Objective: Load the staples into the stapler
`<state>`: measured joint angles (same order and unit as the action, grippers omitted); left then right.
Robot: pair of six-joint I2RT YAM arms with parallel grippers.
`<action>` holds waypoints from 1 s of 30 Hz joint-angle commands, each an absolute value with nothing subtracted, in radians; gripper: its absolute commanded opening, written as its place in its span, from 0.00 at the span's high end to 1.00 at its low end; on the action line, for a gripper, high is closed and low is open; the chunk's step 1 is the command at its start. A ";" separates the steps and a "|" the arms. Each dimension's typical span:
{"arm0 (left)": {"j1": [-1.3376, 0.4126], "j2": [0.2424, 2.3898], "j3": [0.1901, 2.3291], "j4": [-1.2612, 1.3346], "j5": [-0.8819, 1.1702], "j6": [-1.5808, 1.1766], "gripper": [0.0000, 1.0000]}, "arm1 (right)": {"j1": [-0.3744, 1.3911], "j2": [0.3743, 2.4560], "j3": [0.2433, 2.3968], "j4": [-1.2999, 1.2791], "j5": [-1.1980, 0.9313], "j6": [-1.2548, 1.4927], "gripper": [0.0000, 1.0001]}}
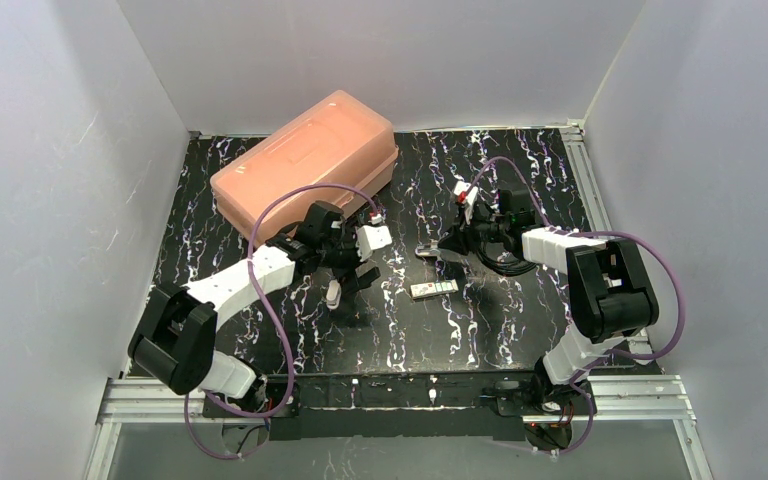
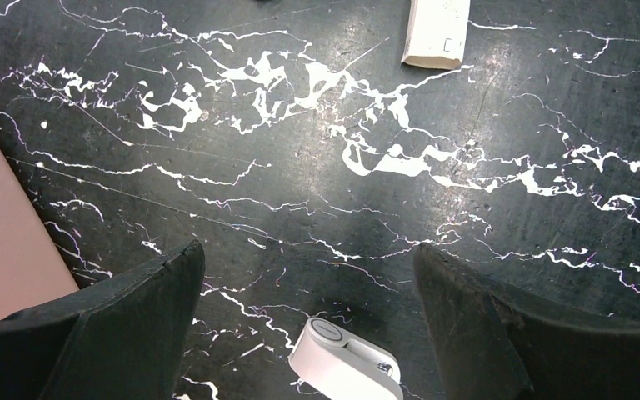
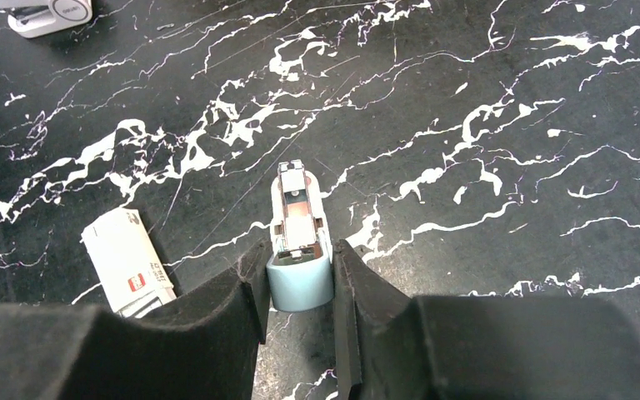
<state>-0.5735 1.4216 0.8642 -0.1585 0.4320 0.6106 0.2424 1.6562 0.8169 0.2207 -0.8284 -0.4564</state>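
Observation:
My right gripper [image 3: 300, 250] is opening around the stapler [image 3: 300, 218], at its pale blue rear end. The stapler's white sides, tan inside and silvery metal channel point away from me, low over the black marbled table. From above, the stapler [image 1: 428, 251] sticks out left of the right gripper [image 1: 444, 249]. A small white staples box [image 3: 127, 262] with a red label lies just left of it, and it also shows in the top view as the staples box [image 1: 432, 289]. My left gripper [image 2: 307, 248] hangs wide open over bare table, holding nothing.
A white rounded piece [image 2: 342, 362] with a round badge lies under the open left fingers, also visible as the white piece [image 1: 333, 292]. A large pink lidded box [image 1: 305, 165] stands at the back left. White walls close in the table on three sides.

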 commanded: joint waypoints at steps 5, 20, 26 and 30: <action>-0.574 1.377 0.845 -0.192 0.399 0.637 0.06 | 0.241 1.661 0.839 0.161 -0.826 -0.521 0.60; -0.556 1.351 0.846 -0.259 0.315 0.647 0.06 | 0.238 1.641 0.871 0.102 -0.805 -0.554 0.47; -0.553 1.362 0.896 -0.400 0.168 0.571 0.06 | 0.238 1.588 0.919 0.077 -0.775 -0.525 0.45; -0.553 1.402 0.927 -0.505 0.093 0.476 0.06 | 0.239 1.548 0.931 0.054 -0.762 -0.523 0.45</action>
